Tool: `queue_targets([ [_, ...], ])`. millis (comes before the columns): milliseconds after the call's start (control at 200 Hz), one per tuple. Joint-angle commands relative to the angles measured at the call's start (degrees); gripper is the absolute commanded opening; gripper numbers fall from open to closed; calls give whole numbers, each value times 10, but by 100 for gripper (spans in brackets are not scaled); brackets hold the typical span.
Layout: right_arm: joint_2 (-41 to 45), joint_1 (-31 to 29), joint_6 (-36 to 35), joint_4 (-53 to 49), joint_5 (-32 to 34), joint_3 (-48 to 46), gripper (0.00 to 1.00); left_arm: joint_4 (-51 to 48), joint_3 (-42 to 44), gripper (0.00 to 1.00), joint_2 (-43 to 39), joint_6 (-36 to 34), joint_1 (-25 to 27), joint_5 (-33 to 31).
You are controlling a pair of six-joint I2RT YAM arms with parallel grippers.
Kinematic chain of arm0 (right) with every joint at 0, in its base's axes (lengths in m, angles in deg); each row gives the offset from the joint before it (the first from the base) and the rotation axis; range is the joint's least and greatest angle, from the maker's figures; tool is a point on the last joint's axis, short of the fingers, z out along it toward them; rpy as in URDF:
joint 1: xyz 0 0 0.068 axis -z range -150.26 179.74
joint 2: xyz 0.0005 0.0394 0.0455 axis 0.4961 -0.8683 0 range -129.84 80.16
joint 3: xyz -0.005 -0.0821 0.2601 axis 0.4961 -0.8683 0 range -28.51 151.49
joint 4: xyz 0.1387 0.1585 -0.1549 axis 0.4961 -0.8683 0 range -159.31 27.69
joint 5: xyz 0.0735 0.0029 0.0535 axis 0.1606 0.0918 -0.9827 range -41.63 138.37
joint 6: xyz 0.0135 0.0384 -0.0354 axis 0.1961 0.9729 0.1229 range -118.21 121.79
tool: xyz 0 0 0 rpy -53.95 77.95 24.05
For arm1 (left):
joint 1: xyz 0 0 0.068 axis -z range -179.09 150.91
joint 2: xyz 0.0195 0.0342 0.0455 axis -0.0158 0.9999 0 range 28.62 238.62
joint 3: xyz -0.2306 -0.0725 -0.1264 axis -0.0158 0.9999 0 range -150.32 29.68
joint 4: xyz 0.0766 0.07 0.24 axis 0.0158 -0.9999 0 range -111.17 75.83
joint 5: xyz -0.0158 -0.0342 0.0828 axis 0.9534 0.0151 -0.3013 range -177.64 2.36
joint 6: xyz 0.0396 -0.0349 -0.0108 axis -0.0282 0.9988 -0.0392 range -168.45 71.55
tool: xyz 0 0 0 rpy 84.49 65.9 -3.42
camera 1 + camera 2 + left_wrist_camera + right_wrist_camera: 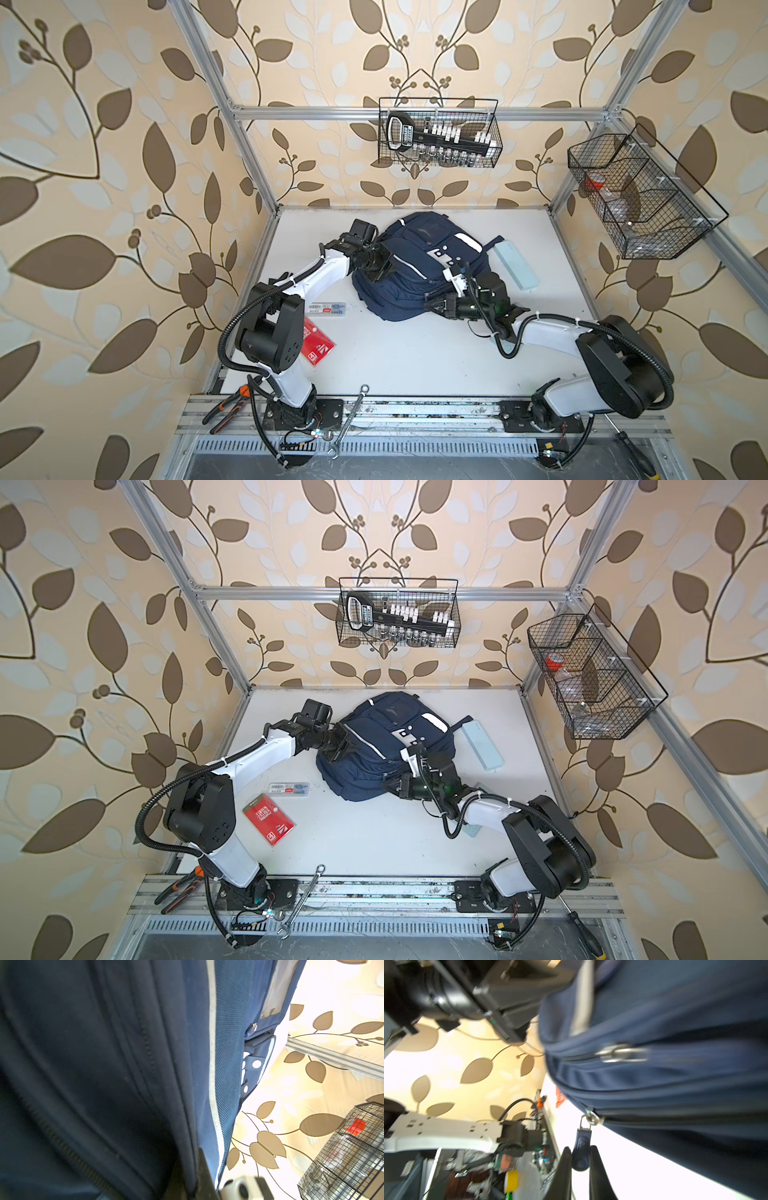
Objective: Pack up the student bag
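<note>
Bag: large navy-blue fabric student bag (419, 266) (374, 750) w/ white reflective stripes lay flat at rear-centre of the white bench (415, 361), white dotted patch facing up.
Left tool: left tool (386, 266) (343, 746) was pressed vs. the bag's left flank in both top views. Jaws were closed narrow. The wrist view showed navy cloth & a zip line close up, so couldn't tell if a fold was pinched.
Right tool: right tool (580, 1149) (428, 300) sat at the bag's near-right edge, jaws narrow, clamped on the small navy zip pull tab (581, 1160) hanging from a silver slider. The tab sat between both black fingers (564, 1167).
Right of bag: pale-green flat rectangular case (515, 266) (482, 744) lay just beside the bag, apart from both tools.
Left of bag: clear plastic blister pack w/ white label (326, 308) lay near the bag's front-left corner. A flat red card pack (318, 347) lay nearer the front, partly hidden by the left arm's elbow in a top view.
Front rail: orange-handled pliers (224, 411), silver spanner (349, 419), black-handled screwdriver (625, 442).
Rear wall: black wire basket (438, 99) held a black-and-white socket set (440, 135).
</note>
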Motion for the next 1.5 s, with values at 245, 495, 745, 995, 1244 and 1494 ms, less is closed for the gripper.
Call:
queue_targets([
  [245, -113, -106, 97, 106, 55, 127, 0, 44, 17, 0, -51, 5, 28, -22],
  [495, -121, -112, 65, 44, 59, 145, 0, -4, 2, 0, -51, -49, 28, -21],
  [745, 7, -115, 5, -178, 182, 110, 69, -86, 50, 53, -117, -144, 28, -95],
  [995, 97, -89, 119, -242, 259, 71, 66, -70, 159, 49, -225, -199, 79, -118],
  [1244, 52, -88, 215, -213, 265, 86, 57, -23, 190, 54, -209, -190, 141, -125],
  [1494, 53, -88, 208, -238, 268, 92, 53, -64, 136, 49, -163, -208, 158, -200],
])
